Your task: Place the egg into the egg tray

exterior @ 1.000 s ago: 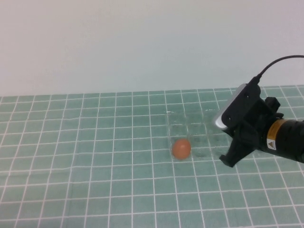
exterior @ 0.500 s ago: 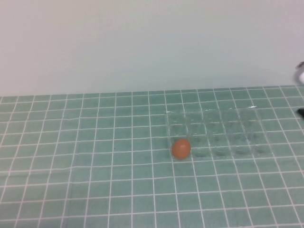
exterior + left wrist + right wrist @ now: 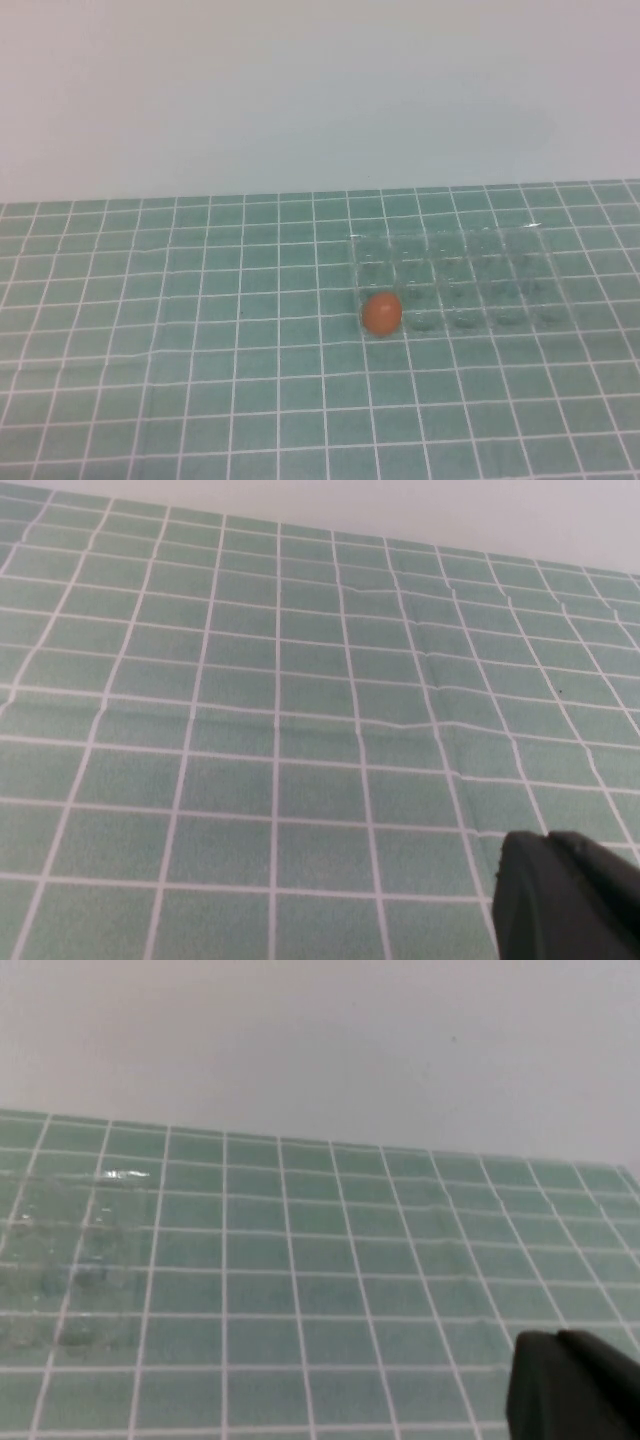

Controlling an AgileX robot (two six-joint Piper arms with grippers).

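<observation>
The orange-brown egg (image 3: 381,313) sits in the near-left corner cup of the clear egg tray (image 3: 500,262), which lies on the green tiled mat right of centre. Neither gripper shows in the high view. In the left wrist view my left gripper (image 3: 548,840) is a black shape with its fingers together, over bare tiles, with nothing in it. In the right wrist view my right gripper (image 3: 560,1340) is also shut and empty, and part of the tray (image 3: 60,1260) shows faintly off to one side. The egg is out of both wrist views.
The green tiled mat (image 3: 200,350) covers the table up to a plain pale wall (image 3: 300,90) at the back. Nothing else stands on it.
My right arm, which was over the tray's right part a second ago, has pulled away to the right and out of the high view. The egg has stayed in its cup.
</observation>
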